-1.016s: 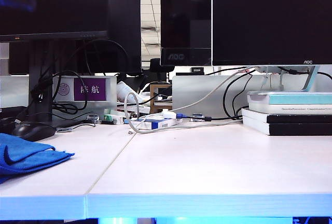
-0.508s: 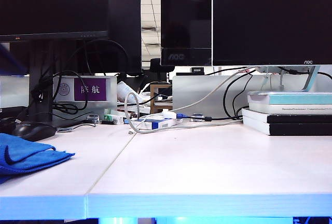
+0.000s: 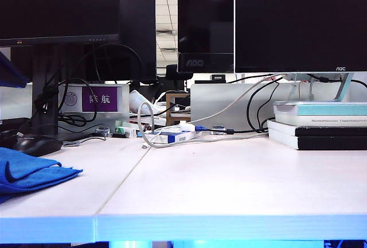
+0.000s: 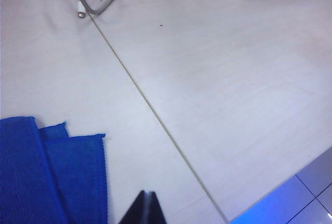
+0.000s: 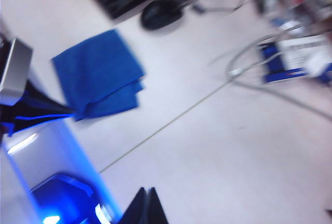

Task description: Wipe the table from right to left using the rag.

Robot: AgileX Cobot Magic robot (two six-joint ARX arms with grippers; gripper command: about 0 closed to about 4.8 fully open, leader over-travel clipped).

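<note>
Counter [image 3: 229, 185]: white, two panels, seam between; monitors behind.
Rag [image 3: 28, 170]: folded, at far left end of counter.
Left end effector [image 4: 146, 208]: fingers together, empty, just beside rag; nearer arm.
Right end effector [image 5: 147, 206]: fingers together, empty, well apart from rag.

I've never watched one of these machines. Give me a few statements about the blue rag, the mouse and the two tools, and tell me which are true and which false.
1. The rag lies on the left part of the table. True.
2. The right tool grips the rag. False: it is shut on nothing, above bare table.
3. The black mouse sits behind the rag. True.
4. The left tool is wide open. False: its tips meet, shut, beside the rag.
5. The books are stacked on the rag. False: they stand far right.
</note>
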